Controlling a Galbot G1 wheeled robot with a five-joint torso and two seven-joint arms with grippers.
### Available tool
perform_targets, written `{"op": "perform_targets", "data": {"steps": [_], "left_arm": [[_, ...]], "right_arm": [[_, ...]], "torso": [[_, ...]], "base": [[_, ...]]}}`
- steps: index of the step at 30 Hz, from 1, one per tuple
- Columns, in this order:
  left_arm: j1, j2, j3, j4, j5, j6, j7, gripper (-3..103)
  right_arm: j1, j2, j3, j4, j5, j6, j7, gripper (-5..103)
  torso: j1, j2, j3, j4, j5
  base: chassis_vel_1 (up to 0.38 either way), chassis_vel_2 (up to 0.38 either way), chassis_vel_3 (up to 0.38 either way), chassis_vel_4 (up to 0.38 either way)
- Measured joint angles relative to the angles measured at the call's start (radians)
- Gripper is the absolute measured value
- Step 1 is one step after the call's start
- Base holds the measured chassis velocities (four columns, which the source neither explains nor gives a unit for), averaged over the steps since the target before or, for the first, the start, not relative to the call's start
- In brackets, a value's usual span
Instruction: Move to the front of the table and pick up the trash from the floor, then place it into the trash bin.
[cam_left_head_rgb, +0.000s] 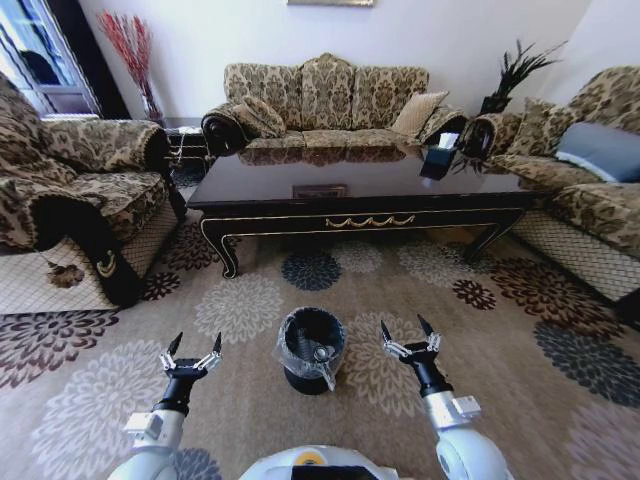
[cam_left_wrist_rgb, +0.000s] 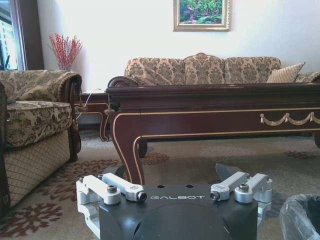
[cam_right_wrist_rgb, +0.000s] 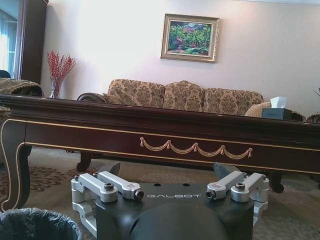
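The trash bin (cam_left_head_rgb: 310, 350), small, round and black with a clear liner, stands on the flower-patterned floor (cam_left_head_rgb: 500, 330) between my two arms. Something small and pale lies inside it; I cannot tell what. Loose trash on the carpet is out of view. The dark glossy table (cam_left_head_rgb: 350, 180) with gold trim stretches across just beyond the bin. My left gripper (cam_left_head_rgb: 195, 345) hovers open left of the bin, nothing between its fingers. My right gripper (cam_left_head_rgb: 408, 330) hovers open to the bin's right, also empty. The left wrist view has the left gripper (cam_left_wrist_rgb: 172, 170) facing the table (cam_left_wrist_rgb: 200, 120), the bin's rim (cam_left_wrist_rgb: 300, 217) beside it. The right gripper (cam_right_wrist_rgb: 167, 167) faces the table (cam_right_wrist_rgb: 150, 135) with the bin (cam_right_wrist_rgb: 35, 225) alongside.
A patterned armchair (cam_left_head_rgb: 70, 200) stands at the left, a sofa (cam_left_head_rgb: 320, 100) behind the table, another sofa (cam_left_head_rgb: 590, 180) at the right. A tissue box (cam_left_head_rgb: 440, 160) sits on the table's far right. Open carpet lies between me and the table.
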Motion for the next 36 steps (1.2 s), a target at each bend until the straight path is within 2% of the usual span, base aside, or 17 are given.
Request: {"op": "perform_targets", "data": {"steps": [12,36], "left_arm": [[-0.001,0.001,0.001,0.000,-0.001,0.001,-0.001,100],[0.000,0.001,0.001,0.001,-0.002,0.002,-0.002,100]], "right_arm": [[0.000,0.000,0.000,0.001,0.001,-0.001,0.000,100],[0.000,0.000,0.000,0.001,0.002,-0.002,0.002,100]], "torso": [[0.000,0.000,0.000,-0.0002,0.0000],[0.000,0.000,0.000,0.0000,0.0000]], "base": [[0.108,-0.120,-0.112,0.113],[0.283,-0.280,-0.281,0.285]]}}
